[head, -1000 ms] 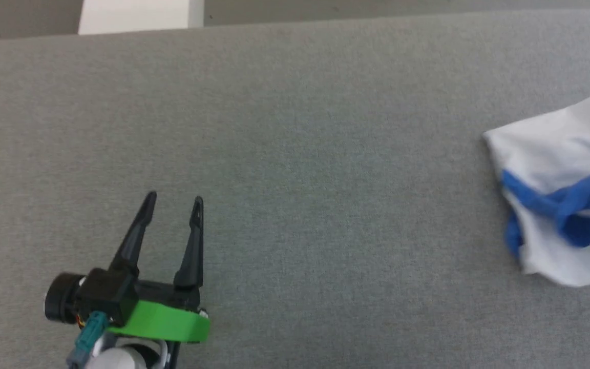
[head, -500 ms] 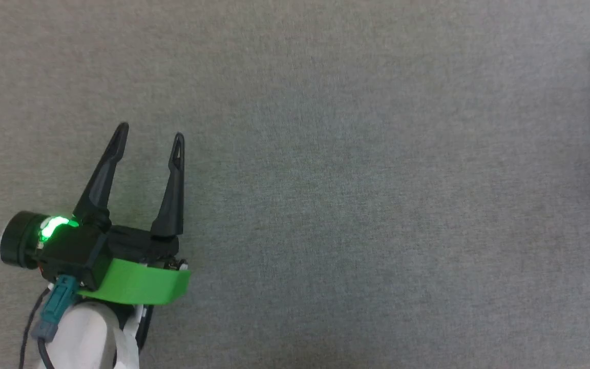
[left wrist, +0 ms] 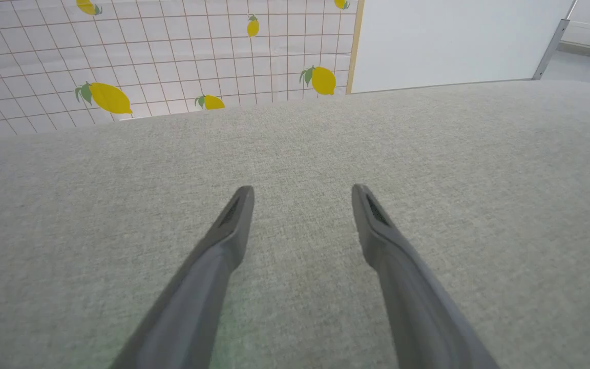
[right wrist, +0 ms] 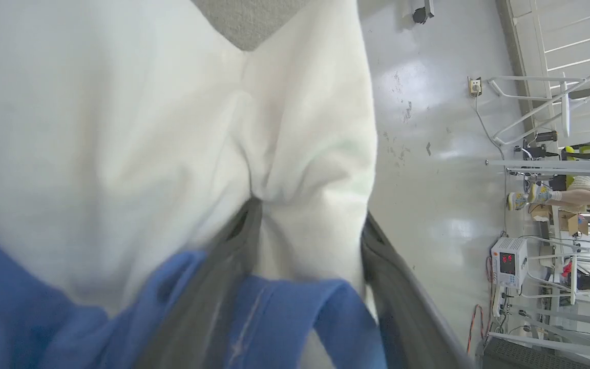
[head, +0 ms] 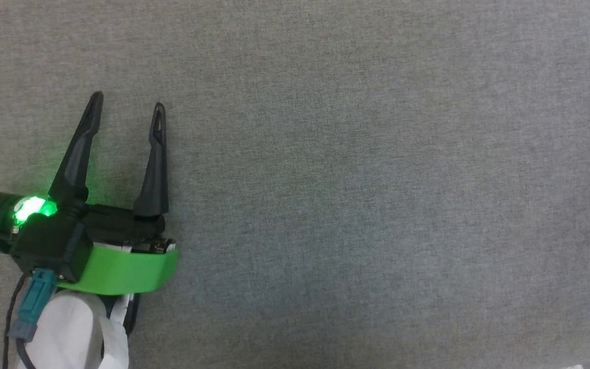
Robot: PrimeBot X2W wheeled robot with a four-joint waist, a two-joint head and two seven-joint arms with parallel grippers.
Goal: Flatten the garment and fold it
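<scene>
Our right gripper's fingers straddle a bunched fold of the garment, and we cannot tell if they grip it. We should drag it flat across the tabletop and recruit the left gripper, whose fingers are released.

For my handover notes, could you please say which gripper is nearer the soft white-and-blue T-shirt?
Right. The right gripper straddles the T-shirt; the left gripper hovers over the grey fabric surface, apart.

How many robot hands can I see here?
2. The left hand is open over the grey fabric surface; the right hand has the garment bunched between its spread fingers.
</scene>
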